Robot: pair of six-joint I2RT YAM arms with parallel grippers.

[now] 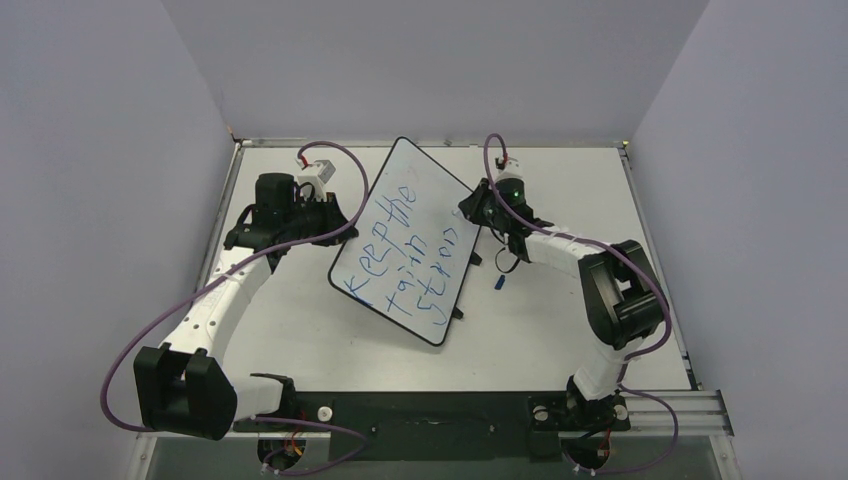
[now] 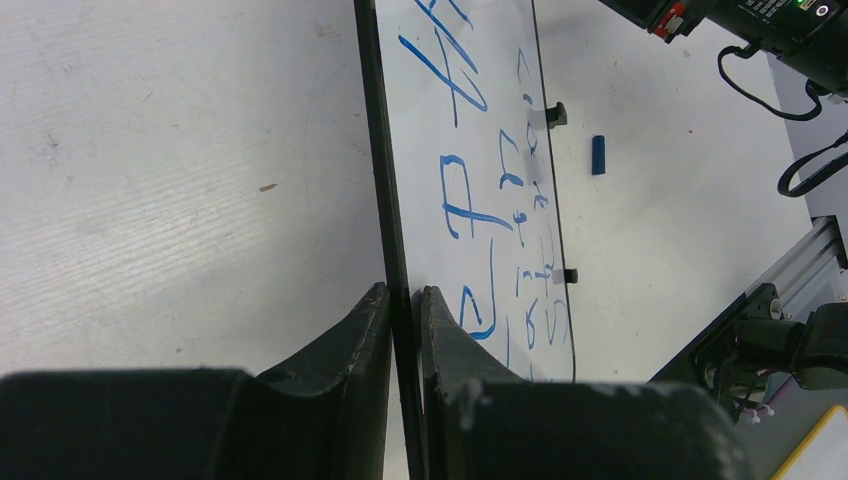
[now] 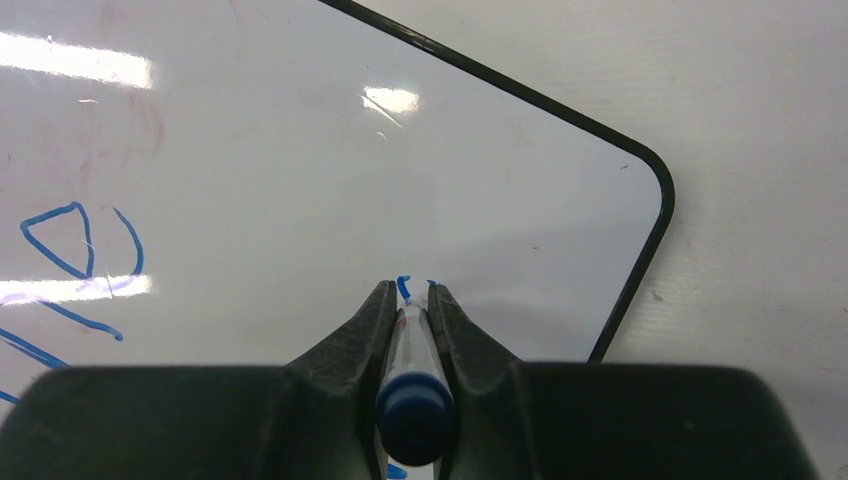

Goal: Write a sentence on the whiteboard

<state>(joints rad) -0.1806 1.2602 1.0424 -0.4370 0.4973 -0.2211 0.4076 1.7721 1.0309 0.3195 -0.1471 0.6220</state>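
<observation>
1. Centrally, the whiteboard (image 1: 425,168) lies between both arms, long axis roughly far-to-near.
2. Left gripper (image 2: 405,292): clamped on its left rim.
3. Right gripper (image 3: 413,292): pinching the marker (image 3: 415,405), tip touching the far end of the sentence (image 1: 412,258), just ahead of that gripper.

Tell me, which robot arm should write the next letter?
Right, probably. The right end effector is shut on the marker, tip toward the whiteboard; the left end effector only clamps the whiteboard's rim.
</observation>
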